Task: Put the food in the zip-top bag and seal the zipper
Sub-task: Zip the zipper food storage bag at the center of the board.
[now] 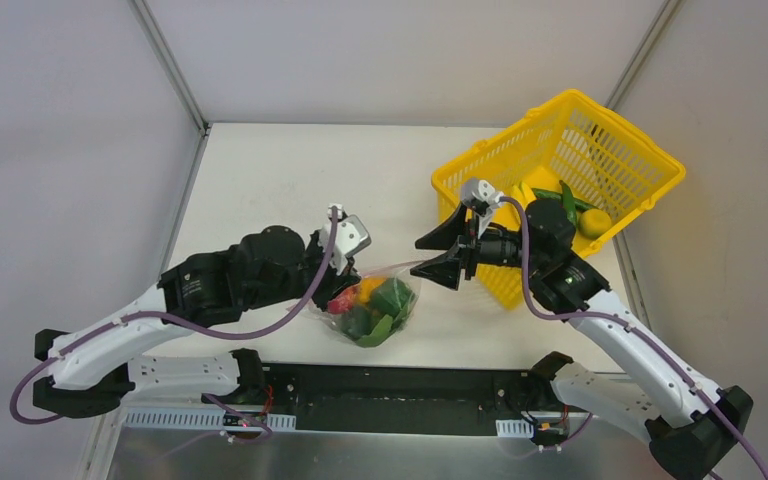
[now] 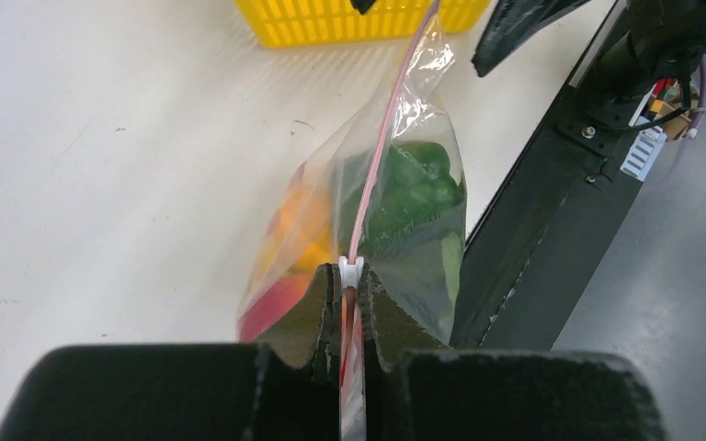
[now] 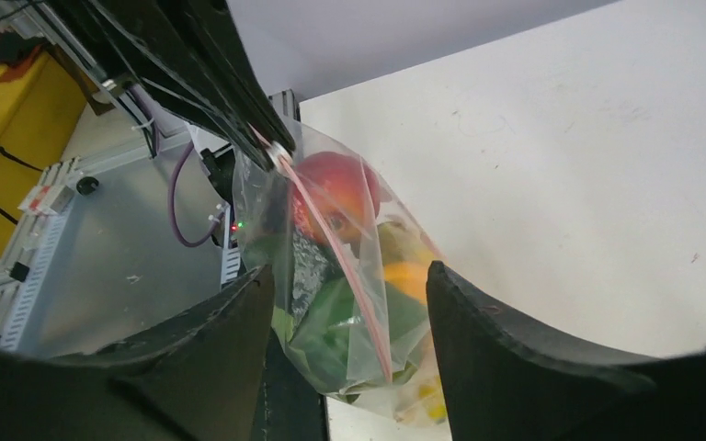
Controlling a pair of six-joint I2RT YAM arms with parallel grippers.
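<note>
Hanging in the air near the table's point(image 1: 260, 180) front edge, zip-top bag point(image 1: 375, 312) holds green bell pepper point(image 2: 414, 184) and red tomato point(image 3: 331, 188); left gripper point(image 2: 353, 303) clamped tight on zipper point(image 2: 381, 147), right gripper point(image 3: 349, 276) spread wide, empty, beside bag's other end.

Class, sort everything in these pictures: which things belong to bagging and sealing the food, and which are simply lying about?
Belongs to the job: zip-top bag, zipper, left gripper clamped on it, open right gripper, bagged tomato and green pepper, green pods not yet bagged.
Lying about: yellow basket, table, purple cables.
</note>
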